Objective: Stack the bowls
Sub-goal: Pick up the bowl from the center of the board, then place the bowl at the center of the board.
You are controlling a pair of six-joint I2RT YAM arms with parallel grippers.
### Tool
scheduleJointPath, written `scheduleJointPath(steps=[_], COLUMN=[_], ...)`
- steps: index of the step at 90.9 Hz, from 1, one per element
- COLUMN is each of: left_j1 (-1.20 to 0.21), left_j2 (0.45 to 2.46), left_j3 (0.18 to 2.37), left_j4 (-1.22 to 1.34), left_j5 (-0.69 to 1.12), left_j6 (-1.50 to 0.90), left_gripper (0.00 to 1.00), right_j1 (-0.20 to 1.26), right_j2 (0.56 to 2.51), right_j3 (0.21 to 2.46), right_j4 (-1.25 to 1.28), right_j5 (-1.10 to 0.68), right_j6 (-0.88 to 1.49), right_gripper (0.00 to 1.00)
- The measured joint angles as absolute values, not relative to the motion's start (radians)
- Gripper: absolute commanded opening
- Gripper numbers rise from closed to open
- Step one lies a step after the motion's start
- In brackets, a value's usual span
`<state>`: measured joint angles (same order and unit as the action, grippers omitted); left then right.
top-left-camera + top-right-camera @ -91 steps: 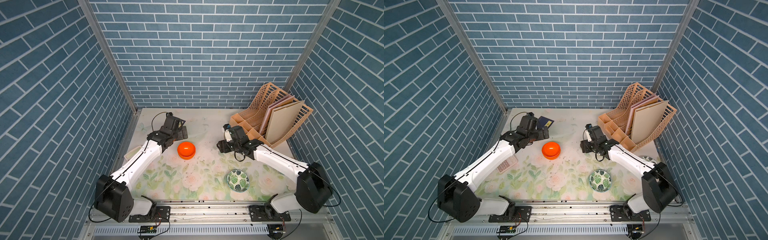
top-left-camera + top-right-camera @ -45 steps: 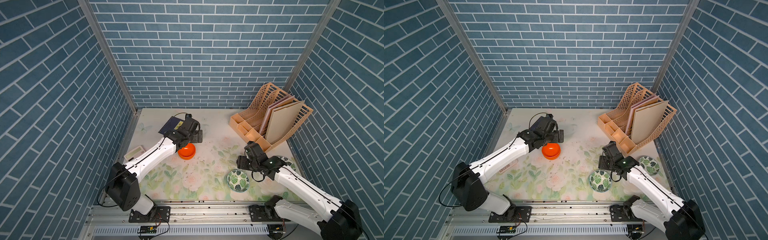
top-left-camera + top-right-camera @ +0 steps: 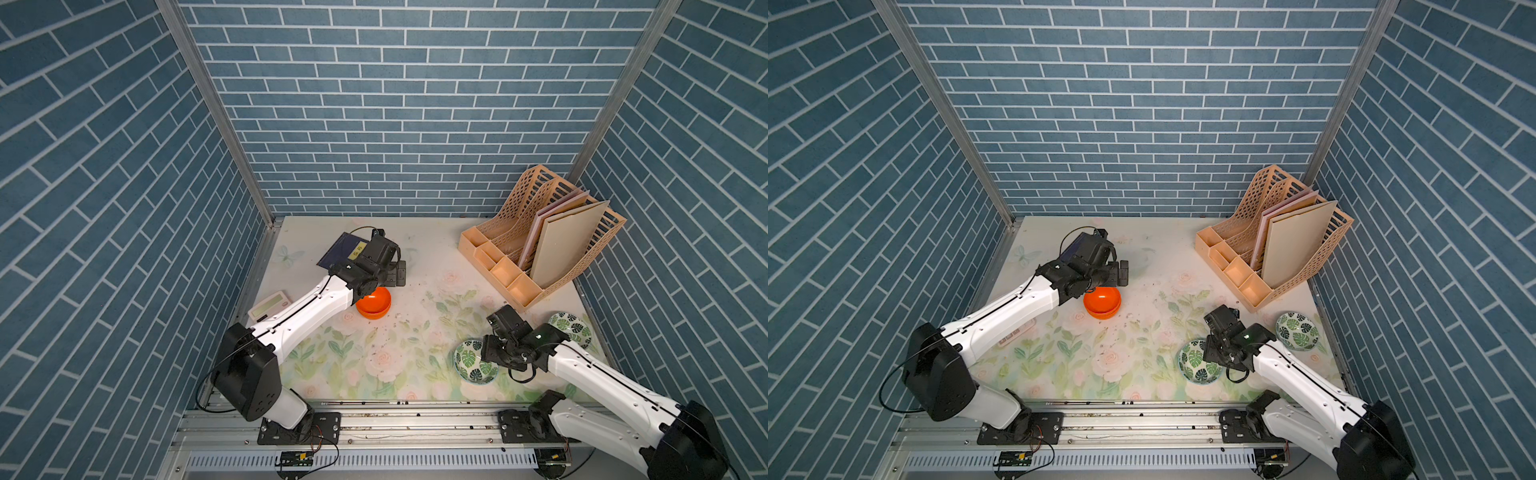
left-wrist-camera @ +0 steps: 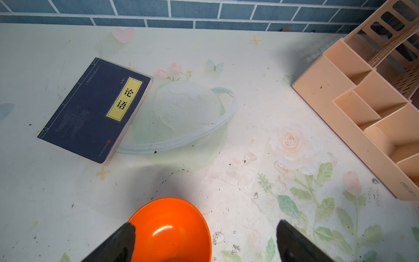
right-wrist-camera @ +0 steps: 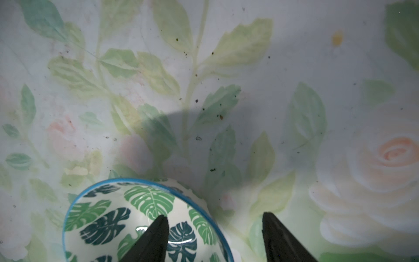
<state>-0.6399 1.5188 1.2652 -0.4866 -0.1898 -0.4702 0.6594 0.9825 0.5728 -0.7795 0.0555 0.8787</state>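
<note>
Orange bowls (image 3: pixel 373 305) look nested at 9 o'clock, left gripper (image 4: pixel 205 223) wide open. Right gripper (image 5: pixel 215 215) straddles rim of 4 o'clock leaf bowl (image 3: pixel 467 365), not clamped; 3 o'clock leaf bowl (image 3: pixel 571 330) untouched.

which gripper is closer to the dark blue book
Left. The left gripper hangs over the orange bowls, close to the dark blue book. The right gripper is across the table, its jaws straddling the rim of a leaf-printed bowl, far from the book.
</note>
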Motion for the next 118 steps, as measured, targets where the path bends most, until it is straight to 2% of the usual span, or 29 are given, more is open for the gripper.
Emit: scheduleJointPath(steps=[17, 28, 43, 73, 101, 118], left_j1=[-0.640, -0.640, -0.639, -0.618, -0.592, -0.579], left_j2=[1.519, 1.519, 1.519, 1.515, 1.466, 1.465], left_j3=[1.265, 1.265, 1.266, 1.266, 1.265, 1.265], left_j4=[-0.487, -0.488, -0.496, -0.520, -0.543, -0.552], left_j5=[-0.191, -0.196, -0.205, -0.224, -0.249, -0.253], left_j6=[-0.466, -0.466, -0.465, -0.466, -0.466, -0.466], left_gripper=[1.00, 1.00, 1.00, 1.00, 1.00, 1.00], right_j1=[0.659, 0.661, 0.663, 0.663, 0.663, 0.663], right_j2=[0.982, 0.983, 1.033, 1.353, 1.541, 1.605], right_j3=[0.526, 0.527, 0.583, 0.824, 0.873, 0.892], right_j4=[-0.709, -0.665, -0.607, -0.343, -0.118, -0.064], right_j5=[0.036, 0.033, 0.043, 0.028, -0.063, -0.107], right_j6=[0.898, 0.902, 0.889, 0.781, 0.721, 0.706], right_gripper=[0.28, 0.16, 0.14, 0.10, 0.10, 0.09])
